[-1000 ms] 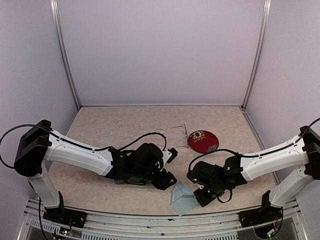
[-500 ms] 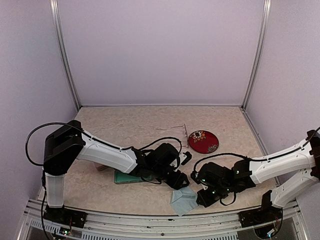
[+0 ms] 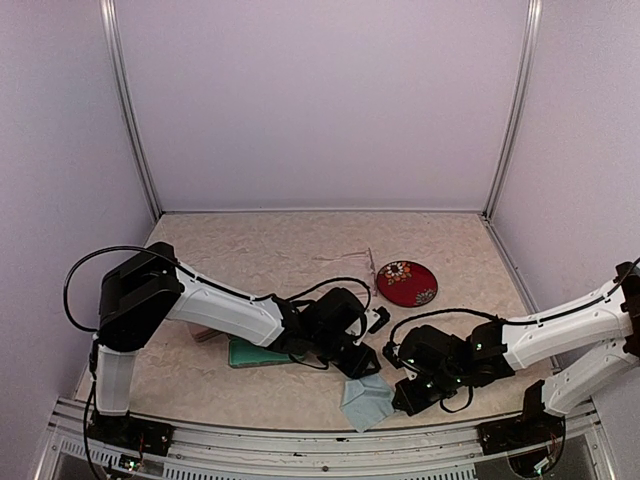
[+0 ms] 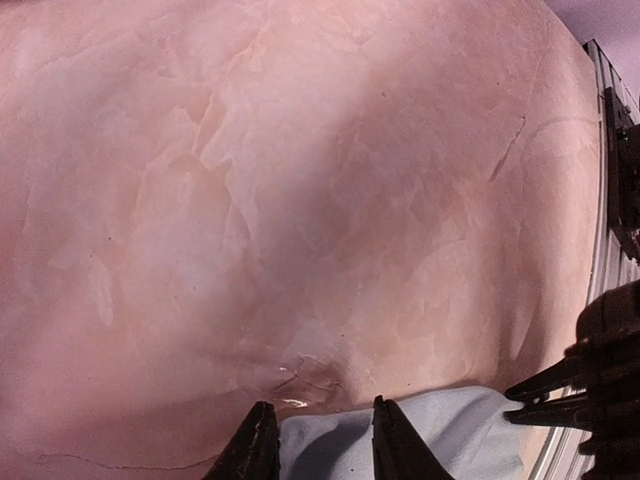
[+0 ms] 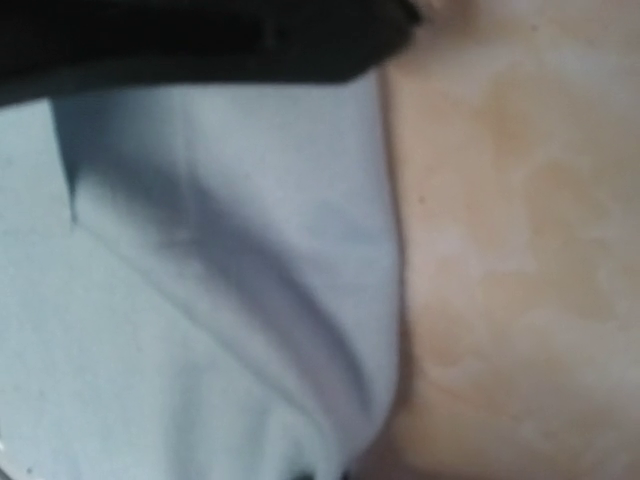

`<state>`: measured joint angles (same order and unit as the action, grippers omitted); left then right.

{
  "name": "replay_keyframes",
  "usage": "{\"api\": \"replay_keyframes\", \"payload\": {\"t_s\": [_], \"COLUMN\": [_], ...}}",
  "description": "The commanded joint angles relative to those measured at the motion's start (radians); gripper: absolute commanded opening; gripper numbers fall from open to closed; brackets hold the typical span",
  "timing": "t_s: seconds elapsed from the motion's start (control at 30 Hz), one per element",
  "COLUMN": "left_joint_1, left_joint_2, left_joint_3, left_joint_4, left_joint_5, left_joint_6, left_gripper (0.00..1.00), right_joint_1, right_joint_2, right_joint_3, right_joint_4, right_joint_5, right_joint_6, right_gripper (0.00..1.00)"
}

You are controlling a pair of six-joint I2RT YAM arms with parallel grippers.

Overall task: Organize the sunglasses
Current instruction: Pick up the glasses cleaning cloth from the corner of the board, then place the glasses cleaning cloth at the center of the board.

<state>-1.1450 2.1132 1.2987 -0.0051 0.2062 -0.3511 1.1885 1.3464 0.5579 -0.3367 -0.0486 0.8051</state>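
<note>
The pale clear-framed sunglasses (image 3: 355, 262) lie open on the table at mid-back, away from both grippers. The red-pink pair is not clearly in view. A faint glossy, translucent shape (image 4: 298, 380) lies just ahead of my left fingertips; I cannot tell what it is. My left gripper (image 3: 368, 342) is open and low over the table, and its fingertips (image 4: 258, 442) straddle the edge of a light-blue cloth (image 3: 362, 402). My right gripper (image 3: 402, 385) is at the cloth's right corner. The cloth (image 5: 200, 300) fills the left part of the right wrist view, bunched towards the jaws.
A round red case with flowers (image 3: 406, 283) lies behind the grippers, right of the clear glasses. A teal oblong case (image 3: 250, 353) and a pink case end (image 3: 205, 333) lie under the left arm. The table's front rail (image 3: 300, 440) is close in front of the cloth.
Over the last second the left arm has swung right towards the cloth, uncovering the teal case. The right gripper has shifted slightly right. Little has moved in the last half second.
</note>
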Motion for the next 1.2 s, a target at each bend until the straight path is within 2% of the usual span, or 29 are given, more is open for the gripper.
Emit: {"api": "replay_keyframes", "payload": {"t_s": [0.0, 0.4, 0.8, 1.17], "left_joint_1": [0.003, 0.010, 0.024, 0.036], "left_joint_2": [0.005, -0.014, -0.217, -0.439], "left_joint_3": [0.008, -0.015, -0.161, -0.340], "left_joint_4": [-0.036, 0.017, 0.103, 0.096], "left_joint_5": [0.025, 0.049, -0.011, -0.129], "left_joint_6": [0.009, -0.009, -0.013, -0.074], "left_gripper": [0.27, 0.00, 0.00, 0.00], "right_joint_1": [-0.004, -0.006, -0.056, -0.077], "right_joint_2": [-0.003, -0.003, -0.051, 0.059], "right_joint_3": [-0.022, -0.005, 0.096, 0.283], "right_joint_4": [-0.024, -0.043, -0.099, -0.147], "right_joint_5": [-0.011, 0.013, 0.045, 0.078], "right_joint_6": [0.004, -0.010, -0.126, -0.301], "right_gripper": [0.08, 0.00, 0.00, 0.00]}}
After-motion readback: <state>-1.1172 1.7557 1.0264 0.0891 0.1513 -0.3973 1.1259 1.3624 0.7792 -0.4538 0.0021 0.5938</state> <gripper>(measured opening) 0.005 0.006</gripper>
